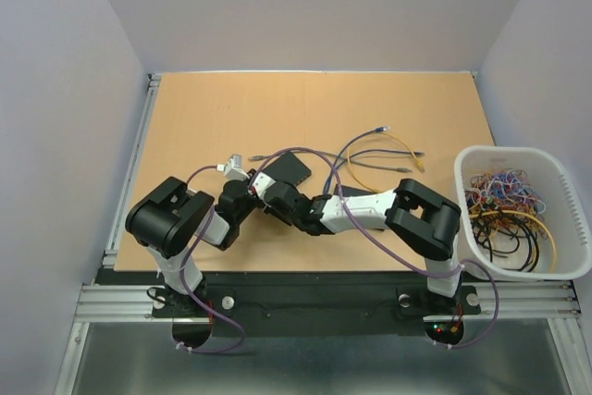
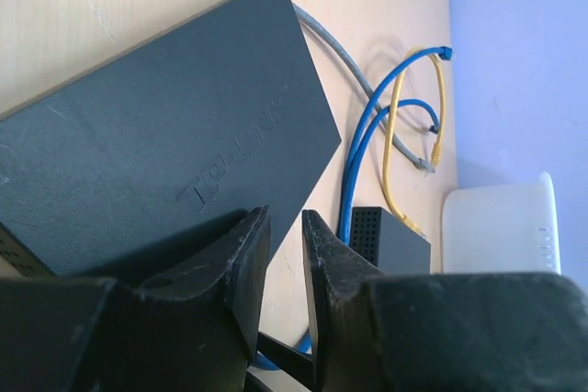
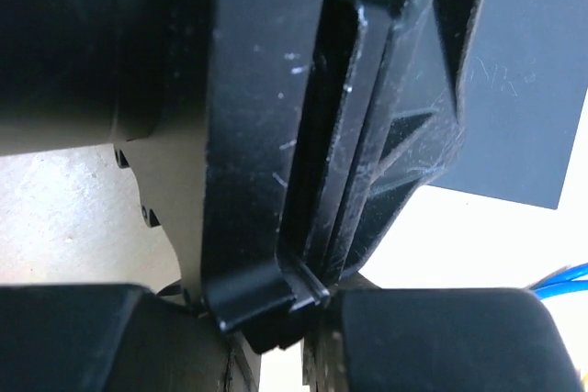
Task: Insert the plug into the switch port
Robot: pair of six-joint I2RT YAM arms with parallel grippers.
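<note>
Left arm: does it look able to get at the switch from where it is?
Probably yes: the left gripper hangs right at the edge of the switch with nothing between them, though the right gripper crowds in close beside it.

Can pass over far half of table point(image 1: 305, 108). Blocked at near side by left arm point(image 1: 199, 219) and right arm point(image 1: 361, 212) crowding switch point(image 1: 294, 169), to its right by loose cables point(image 1: 384, 150), at right edge by basket point(image 1: 514, 151).

The switch point(image 2: 184, 126) is looking black. Beside it a blue cable point(image 2: 352, 162), yellow cable point(image 2: 387, 162) and grey cable point(image 2: 340, 52) are showing. The table point(image 1: 277, 108) is looking light brown, the basket point(image 1: 518, 156) white.
</note>
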